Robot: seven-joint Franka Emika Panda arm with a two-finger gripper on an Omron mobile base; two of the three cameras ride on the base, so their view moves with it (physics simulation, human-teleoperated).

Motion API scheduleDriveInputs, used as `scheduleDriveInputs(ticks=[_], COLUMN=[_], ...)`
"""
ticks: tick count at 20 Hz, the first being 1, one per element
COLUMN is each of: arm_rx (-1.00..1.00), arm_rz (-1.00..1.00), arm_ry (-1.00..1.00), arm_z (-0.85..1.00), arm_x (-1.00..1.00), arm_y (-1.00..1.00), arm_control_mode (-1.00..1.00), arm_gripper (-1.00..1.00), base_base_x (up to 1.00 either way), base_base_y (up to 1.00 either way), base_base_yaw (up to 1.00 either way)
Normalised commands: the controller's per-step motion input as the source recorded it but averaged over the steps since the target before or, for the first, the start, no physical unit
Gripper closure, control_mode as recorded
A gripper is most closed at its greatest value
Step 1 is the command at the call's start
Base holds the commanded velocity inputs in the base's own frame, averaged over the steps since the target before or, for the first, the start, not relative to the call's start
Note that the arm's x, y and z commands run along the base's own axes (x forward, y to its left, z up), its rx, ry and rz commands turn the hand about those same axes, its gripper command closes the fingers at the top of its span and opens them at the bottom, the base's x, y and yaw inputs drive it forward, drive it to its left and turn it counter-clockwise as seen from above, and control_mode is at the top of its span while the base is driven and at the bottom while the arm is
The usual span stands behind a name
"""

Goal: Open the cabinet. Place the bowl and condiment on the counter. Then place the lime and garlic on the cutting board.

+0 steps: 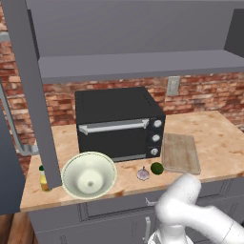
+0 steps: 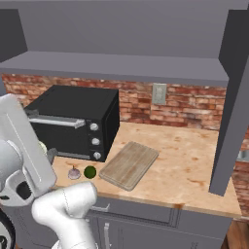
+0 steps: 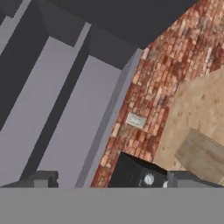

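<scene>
The pincer [image 3: 105, 181] stands wide open and empty, tipped up toward the open grey wall cabinet [image 1: 138, 62], so the small round dark green lime [image 1: 157, 167] lies well below it on the light tan wooden counter [image 1: 219, 143], between the pale garlic bulb [image 1: 143, 174] and the rectangular wooden cutting board [image 1: 181, 152]. In the hand view both fruits are hidden and the finger tips are cut off at the bottom edge

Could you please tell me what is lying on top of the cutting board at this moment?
Nothing: the cutting board is bare. The lime and garlic sit on the counter beside its near-left corner.
</scene>
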Motion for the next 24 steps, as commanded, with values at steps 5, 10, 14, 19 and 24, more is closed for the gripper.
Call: scheduleDriveInputs(ticks=[5, 10, 14, 19, 24], arm_rx=[0.00, -0.01, -0.10, -0.24, -0.14], arm_rz=[0.05, 0.01, 0.08, 0.20, 0.34], arm_ry=[0.26, 0.15, 0.48, 0.59, 0.34], arm_z=[0.17, -0.09, -0.06, 0.00, 0.00], arm_x=[0.00, -0.01, 0.06, 0.14, 0.06], arm_y=[-0.07, 0.00, 0.12, 0.21, 0.02], arm_control_mode=[-1.00, -1.00, -1.00, -1.00, -1.00], arm_gripper=[-1.00, -1.00, -1.00, -1.00, -1.00], base_base_x=[0.00, 0.00, 0.00, 0.00, 0.00], base_base_y=[0.00, 0.00, 0.00, 0.00, 0.00], base_base_yaw=[0.00, 0.00, 0.00, 0.00, 0.00])
